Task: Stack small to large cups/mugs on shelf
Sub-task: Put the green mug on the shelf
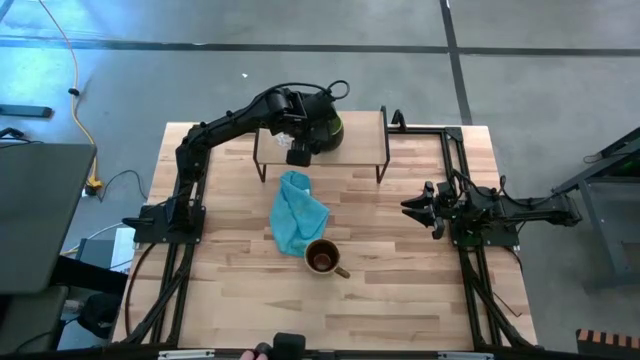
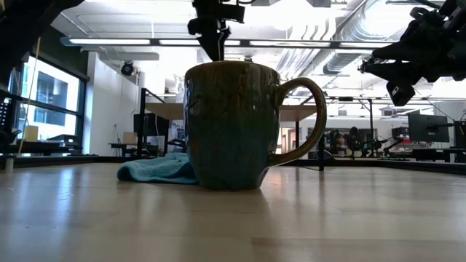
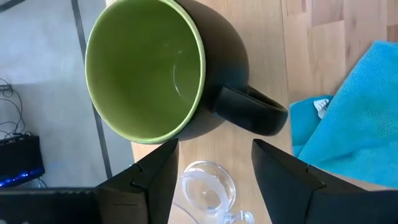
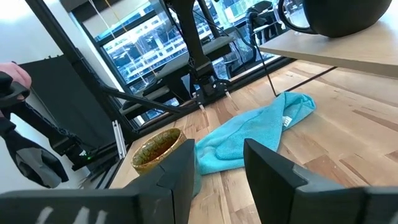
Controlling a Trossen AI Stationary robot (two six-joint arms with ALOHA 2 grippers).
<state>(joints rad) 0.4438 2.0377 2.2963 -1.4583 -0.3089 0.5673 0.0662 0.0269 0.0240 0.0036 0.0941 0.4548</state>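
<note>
Striped wooden tabletop [image 1: 400, 290] on grey concrete floor [image 1: 520, 80], left hand [image 3: 214, 180] open over shelf [image 1: 365, 140], right hand [image 4: 217, 168] open.

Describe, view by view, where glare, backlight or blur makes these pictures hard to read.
High view: pale glare washes the floor beyond the table. Low view: bright ceiling lights backlight the olive-tan mug, leaving it dark, and the nearest tabletop is blurred. Left wrist view: the clear glass cup is faint between the left gripper fingers, beside the sharp dark mug.

Dark green-lined mug [image 3: 186, 81] and tiny glass cup [image 3: 208, 190] upright on shelf [image 1: 365, 128]; olive mug [image 1: 322, 257] on tabletop.
</note>
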